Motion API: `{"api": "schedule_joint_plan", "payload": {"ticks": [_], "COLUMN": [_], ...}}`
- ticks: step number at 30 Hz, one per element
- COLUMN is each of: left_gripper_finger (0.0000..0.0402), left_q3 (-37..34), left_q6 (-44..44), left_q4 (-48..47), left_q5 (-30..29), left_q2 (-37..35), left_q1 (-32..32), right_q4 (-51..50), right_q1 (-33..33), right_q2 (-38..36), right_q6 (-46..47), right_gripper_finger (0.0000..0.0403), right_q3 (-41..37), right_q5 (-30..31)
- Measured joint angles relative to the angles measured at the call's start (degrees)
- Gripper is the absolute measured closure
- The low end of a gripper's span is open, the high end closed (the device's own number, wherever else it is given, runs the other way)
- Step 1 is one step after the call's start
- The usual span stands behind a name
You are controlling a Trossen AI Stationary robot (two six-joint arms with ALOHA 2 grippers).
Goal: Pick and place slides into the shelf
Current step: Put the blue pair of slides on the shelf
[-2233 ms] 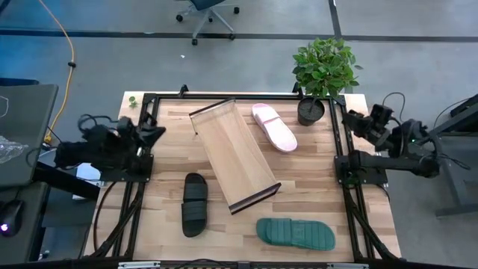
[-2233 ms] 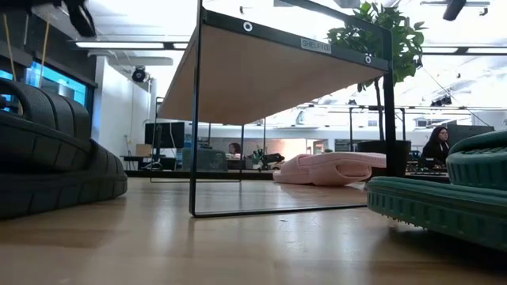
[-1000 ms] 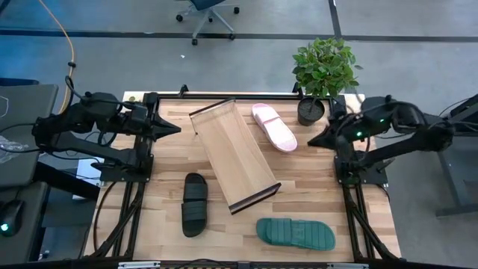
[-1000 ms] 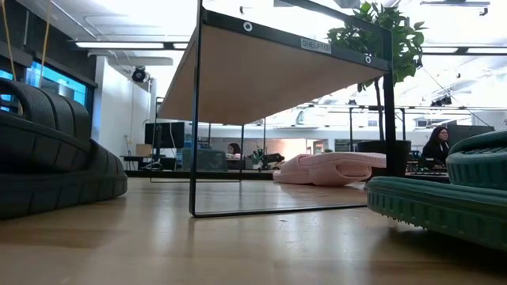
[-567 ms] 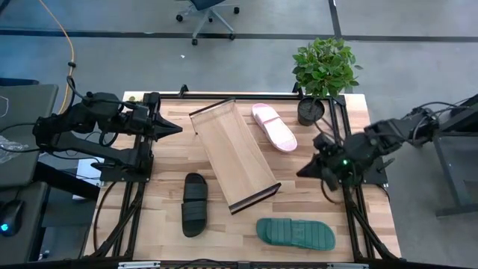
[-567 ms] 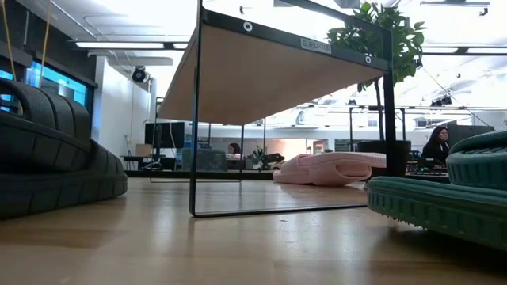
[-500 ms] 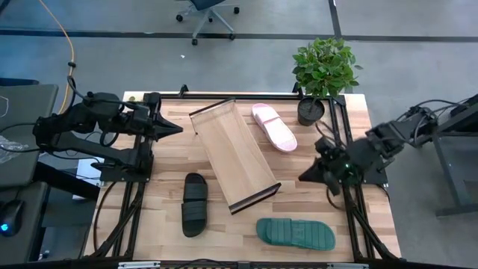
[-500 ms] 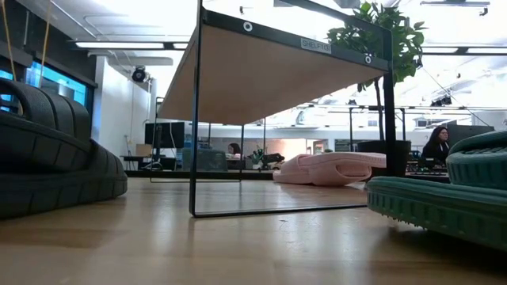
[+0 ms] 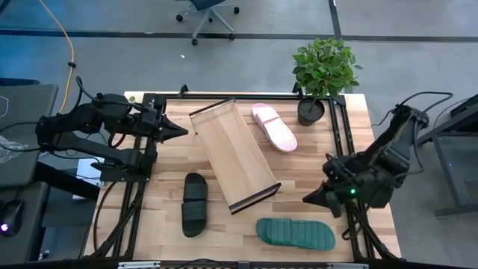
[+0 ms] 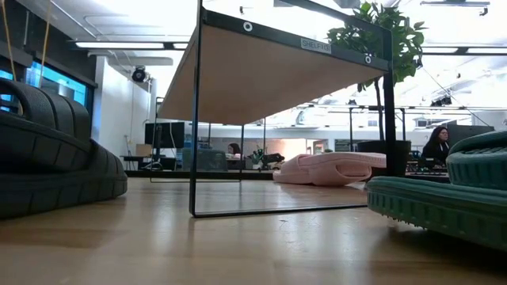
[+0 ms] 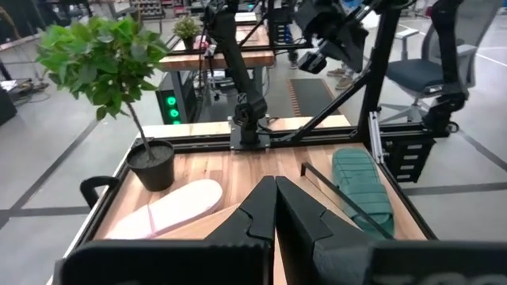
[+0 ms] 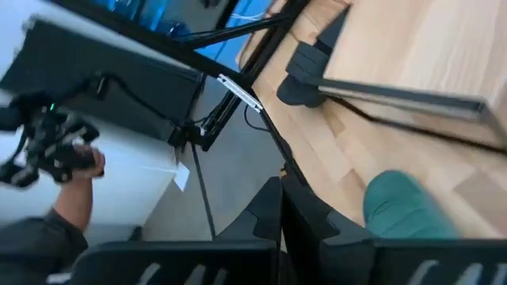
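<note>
The right gripper (image 9: 309, 200), fingers pressed together and empty, hangs just beyond the dark green slide (image 9: 296, 233), which lies lengthwise along the table's near edge.

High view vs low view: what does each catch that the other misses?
Only the high view shows both arms: the left gripper near the shelf's far-left corner and the right gripper above the table near the dark green slide. It also shows the shelf's top face and angled placement.

Only the low view shows the shelf's underside and the room behind, with a seated person.

Both show the shelf, the black slide, the pale pink slide, the green slide and the potted plant.
</note>
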Motion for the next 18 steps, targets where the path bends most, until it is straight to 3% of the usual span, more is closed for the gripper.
{"api": "schedule_joint_plan", "payload": {"ticks": [10, 18], "left_gripper_finger": [0.0401, 0.0401], "left_q3": [0.00, 0.00], "left_q6": [0.89, 1.91], "left_q4": [-0.02, -0.12], "left_q5": [5.58, 8.43], "left_q2": [0.07, 0.07], "left_q1": [0.00, -0.01], "right_q4": [0.44, 9.93], "right_q1": [-0.04, 0.60], "right_q2": [7.87, 16.34], "right_q6": [11.71, 11.94], "right_gripper_finger": [0.0402, 0.0402], "right_q3": [-0.02, -0.02], "right_q5": [-3.07, -3.01]}}
